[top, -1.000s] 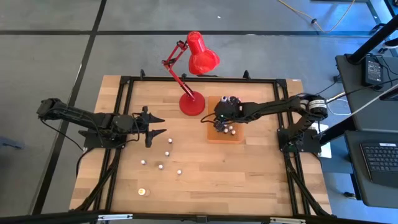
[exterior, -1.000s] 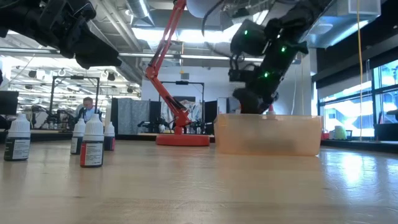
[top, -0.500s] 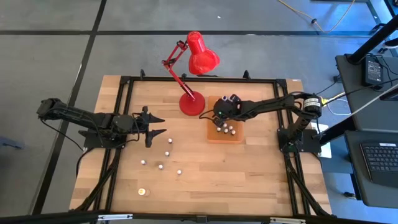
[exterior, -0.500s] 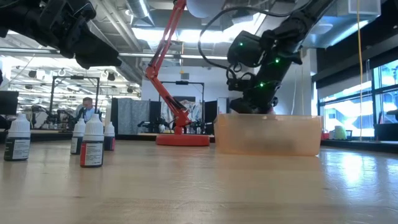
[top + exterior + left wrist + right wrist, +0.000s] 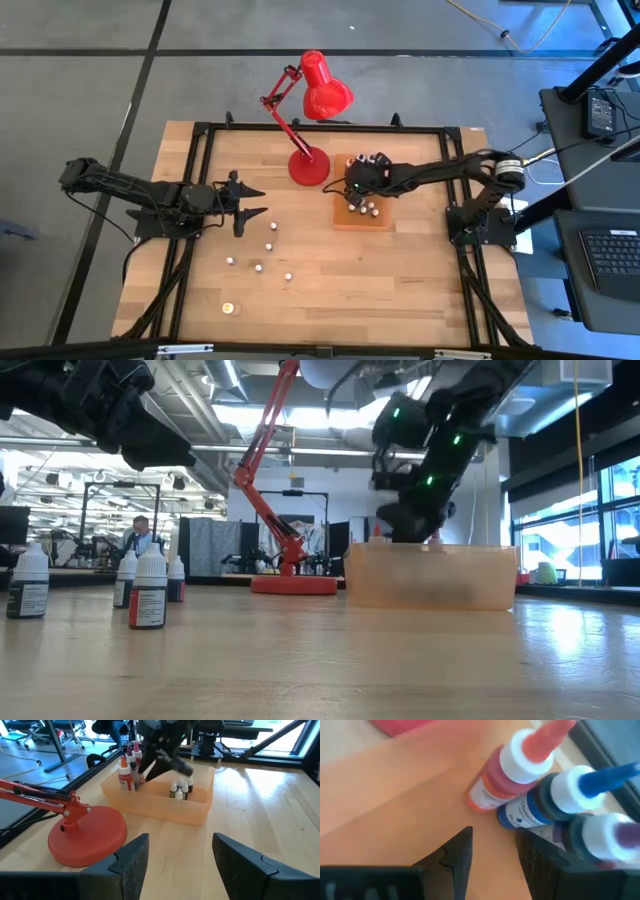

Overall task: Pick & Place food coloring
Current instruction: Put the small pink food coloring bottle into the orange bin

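My right gripper (image 5: 492,851), jaws slightly parted and empty, hangs over the tray (image 5: 378,220). Descending carelessly could topple the standing red bottle (image 5: 512,772) and its neighbours.

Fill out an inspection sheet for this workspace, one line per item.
Surface: wooden table, black frame.
Job's things: white-capped bottles loose on the table; more inside the orange tray, including tall coloured-tip bottles.
Clutter: red desk lamp; small round object near the front edge.
Grippers: left gripper open, beside the loose bottles; right gripper over the tray, fingers apart, empty.
Cables: along the right arm.
Surroundings: desks, keyboard, distant person.
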Motion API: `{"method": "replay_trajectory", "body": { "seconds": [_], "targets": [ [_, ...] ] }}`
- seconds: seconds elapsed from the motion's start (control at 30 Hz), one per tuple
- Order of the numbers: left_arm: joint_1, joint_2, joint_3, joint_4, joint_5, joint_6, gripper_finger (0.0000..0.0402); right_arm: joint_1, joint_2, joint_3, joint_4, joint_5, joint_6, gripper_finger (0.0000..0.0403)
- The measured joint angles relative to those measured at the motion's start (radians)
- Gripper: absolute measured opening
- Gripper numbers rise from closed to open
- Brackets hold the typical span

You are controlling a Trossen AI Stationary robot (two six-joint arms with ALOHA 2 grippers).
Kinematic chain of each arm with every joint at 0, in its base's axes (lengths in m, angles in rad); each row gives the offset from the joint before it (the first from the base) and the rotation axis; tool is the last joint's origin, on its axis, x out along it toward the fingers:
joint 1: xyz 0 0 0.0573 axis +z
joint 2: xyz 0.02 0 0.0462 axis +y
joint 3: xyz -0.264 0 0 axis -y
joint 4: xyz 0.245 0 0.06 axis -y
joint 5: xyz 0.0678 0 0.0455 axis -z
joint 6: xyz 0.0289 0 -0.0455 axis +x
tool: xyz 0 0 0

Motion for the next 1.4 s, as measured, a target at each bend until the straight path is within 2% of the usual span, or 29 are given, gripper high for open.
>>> {"method": "replay_trajectory", "body": {
  "seconds": [0.17,0.3,0.37,0.57,0.67,0.73,0.8,0.93,1.07,1.27,1.4],
  "targets": [
    [0.0,0.0,0.0,0.014,0.0,0.001,0.0212,0.08,-0.139,0.001,-0.075,-0.027,0.02,0.0155],
    [0.0,0.0,0.0,0.026,0.0,0.0,0.0213,0.198,-0.265,-0.026,-0.125,-0.054,0.01,0.0155],
    [0.0,0.0,0.0,0.039,0.0,0.0,0.0214,0.273,-0.325,-0.066,-0.117,-0.016,0.008,0.0155],
    [0.0,0.0,0.0,0.09,0.0,0.003,0.0212,0.503,-0.488,-0.213,-0.102,0.207,0.002,0.0155],
    [0.0,0.0,0.0,0.09,0.0,0.002,0.0214,0.56,-0.553,-0.262,-0.123,0.233,-0.017,0.0155],
    [0.0,0.0,0.0,0.09,0.001,-0.013,0.0214,0.58,-0.585,-0.292,-0.123,0.224,-0.001,0.0155],
    [0.0,0.0,0.0,0.097,0.03,-0.092,0.0213,0.591,-0.61,-0.322,-0.112,0.215,-0.001,0.0155],
    [0.01,0.039,0.004,0.111,0.203,-0.062,0.0212,0.591,-0.658,-0.365,-0.096,0.246,-0.035,0.0155],
    [0.032,0.164,0.045,0.099,0.22,-0.062,0.0212,0.58,-0.692,-0.37,-0.086,0.297,-0.053,0.0155],
    [0.066,0.388,0.15,0.015,0.376,-0.053,0.0213,0.575,-0.703,-0.37,-0.05,0.3,-0.058,0.0155],
    [0.072,0.512,0.192,-0.07,0.384,-0.076,0.0214,0.575,-0.702,-0.37,-0.049,0.3,-0.057,0.0155]
  ]
}}
